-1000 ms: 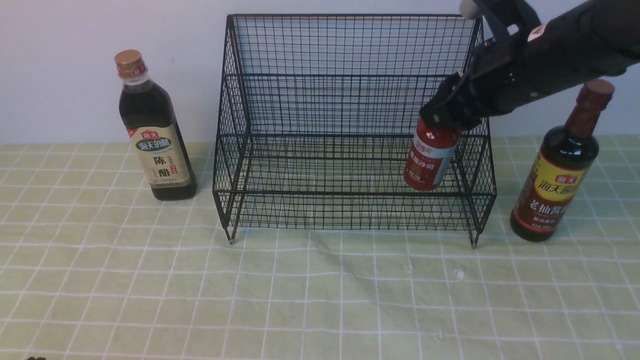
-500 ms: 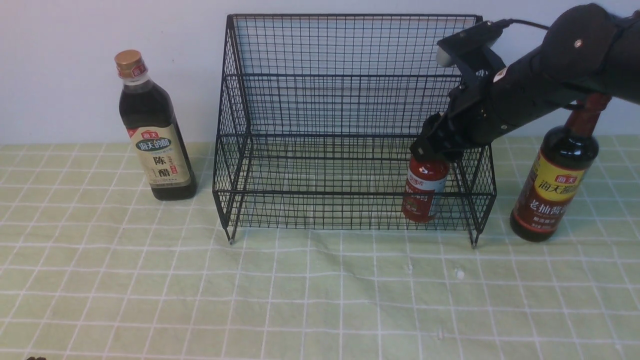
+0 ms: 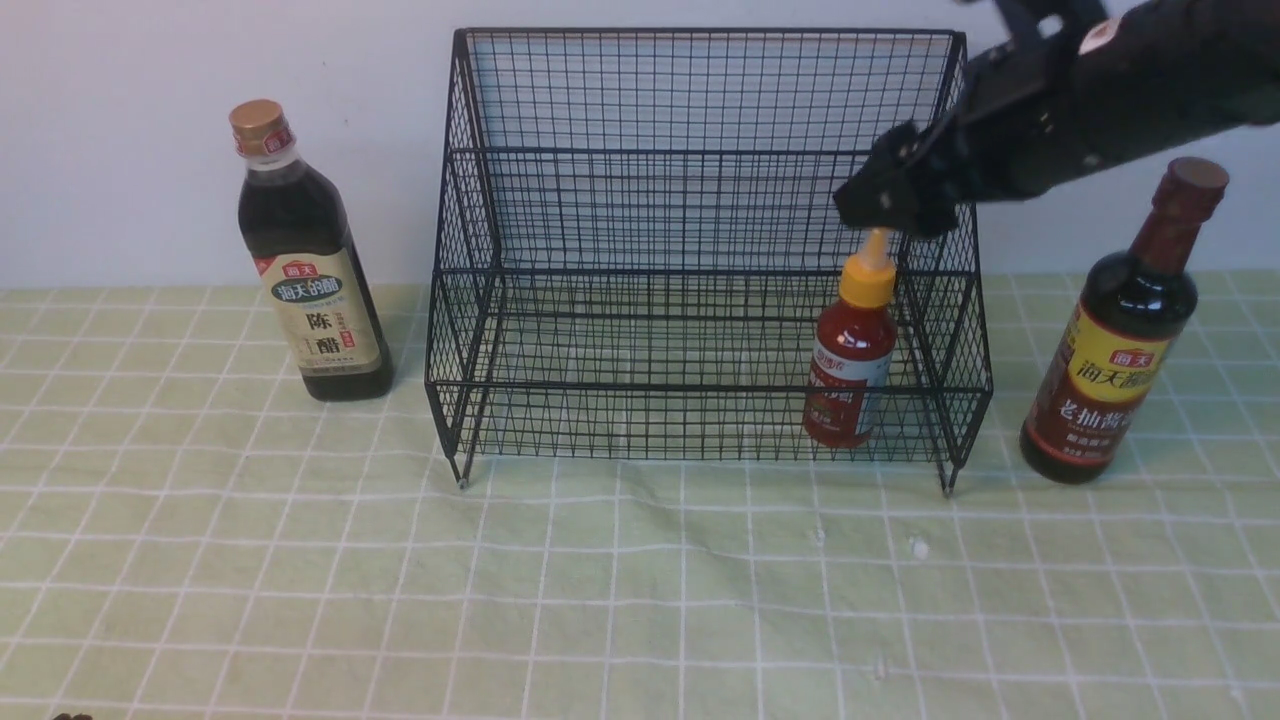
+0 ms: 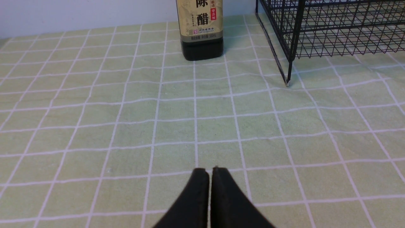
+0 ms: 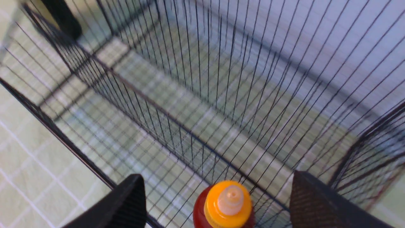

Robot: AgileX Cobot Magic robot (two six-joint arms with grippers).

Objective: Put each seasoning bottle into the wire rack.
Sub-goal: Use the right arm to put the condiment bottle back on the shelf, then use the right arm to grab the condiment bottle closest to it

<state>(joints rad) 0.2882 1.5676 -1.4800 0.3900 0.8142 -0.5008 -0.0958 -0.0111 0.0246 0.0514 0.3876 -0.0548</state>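
We count one in, two to go.
The small red bottle (image 3: 850, 375) stands upright at the right end of the lower tier of the wire rack (image 3: 700, 150), with our right gripper (image 3: 893, 203) spread open just above its nozzle. The gold-cap bottle (image 3: 310, 290) and maroon-neck bottle (image 3: 1110, 370) wait outside on the cloth (image 3: 600, 600), and the left gripper (image 4: 210, 193) is pinched closed on nothing.

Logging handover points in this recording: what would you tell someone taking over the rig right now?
Left claw: shut, empty.
Right claw: open, above the small red bottle, its fingers clear on both sides.
Done: the small red bottle stands upright in the lower front tier of the wire rack, at its right end.
Left: the gold-cap bottle on the cloth left of the rack and the maroon-neck bottle right of it. Both are upright and outside the rack.
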